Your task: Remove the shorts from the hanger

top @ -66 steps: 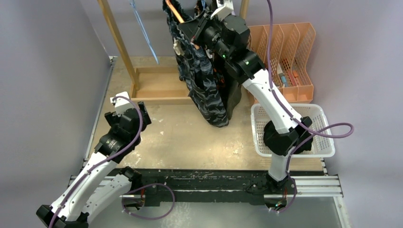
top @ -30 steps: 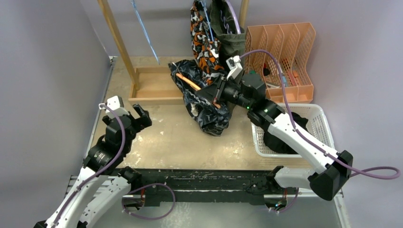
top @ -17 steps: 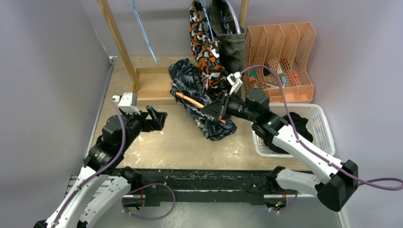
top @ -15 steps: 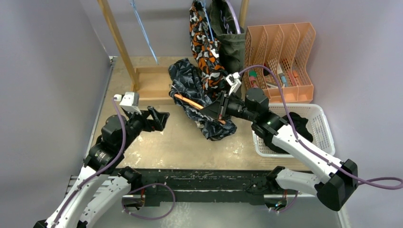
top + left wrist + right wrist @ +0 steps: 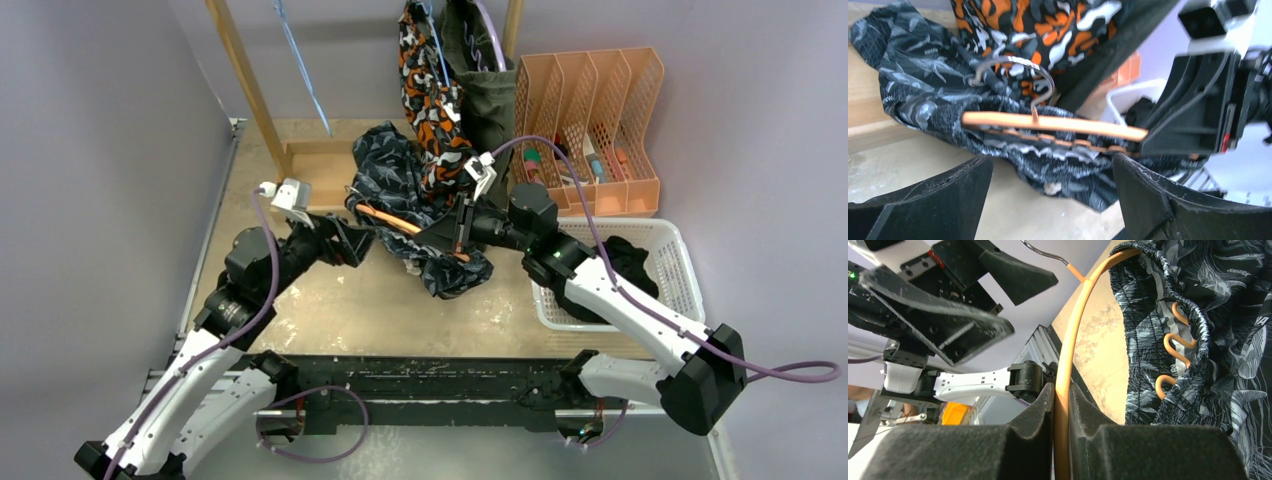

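1. Here, the right gripper [image 5: 452, 238] is clamped on a thin orange clothes hanger with a metal hook [image 5: 385, 215]. In the right wrist view its foam pads [image 5: 1028, 430] pinch the orange bar with no gap.
2. The dark navy-black wavy-patterned cloth shorts [image 5: 400, 170] are on that hanger, the waistband threaded through its orange clip loops. The cloth hangs in the air above the tan bench [image 5: 330, 300] in front of the wooden rack [image 5: 247, 85].
3. The left gripper [image 5: 350, 243] sits just beside the hanger's left end, jaws wide apart and holding nothing.
4. The orange-black-white blotch-patterned shorts [image 5: 425, 80] and the olive green shorts [image 5: 487, 75] hang side by side at the back.
5. The plain black shorts [image 5: 625, 262] lie in the white plastic basket [image 5: 683, 300] on the right.
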Robot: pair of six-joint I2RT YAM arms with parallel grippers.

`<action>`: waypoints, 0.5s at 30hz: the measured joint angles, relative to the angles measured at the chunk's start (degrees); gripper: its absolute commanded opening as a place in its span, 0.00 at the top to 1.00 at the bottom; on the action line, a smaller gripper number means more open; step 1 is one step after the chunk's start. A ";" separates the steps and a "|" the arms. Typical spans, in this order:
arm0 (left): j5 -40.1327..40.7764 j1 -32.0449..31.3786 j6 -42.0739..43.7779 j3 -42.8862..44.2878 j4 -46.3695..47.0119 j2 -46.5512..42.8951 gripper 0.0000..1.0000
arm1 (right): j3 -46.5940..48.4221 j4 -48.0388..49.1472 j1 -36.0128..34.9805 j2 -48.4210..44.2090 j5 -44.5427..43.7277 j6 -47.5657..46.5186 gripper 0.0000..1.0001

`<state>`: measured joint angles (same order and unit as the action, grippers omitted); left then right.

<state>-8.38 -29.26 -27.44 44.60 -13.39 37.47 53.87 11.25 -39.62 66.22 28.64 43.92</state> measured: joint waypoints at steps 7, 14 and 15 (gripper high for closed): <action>8.15 0.00 -9.09 -1.77 10.19 1.53 0.14 | 0.00 1.57 0.00 0.26 1.11 0.39 1.00; 10.05 0.00 -15.21 -2.27 16.20 7.23 0.31 | 0.00 2.80 0.04 0.24 1.75 1.22 1.00; 9.97 0.00 -16.00 -2.27 16.74 8.41 0.35 | 0.00 2.93 0.04 0.24 2.03 1.46 1.00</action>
<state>1.58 -29.26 -43.44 42.33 3.36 45.89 53.87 14.17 -39.57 66.46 30.68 45.39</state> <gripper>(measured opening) 0.736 0.139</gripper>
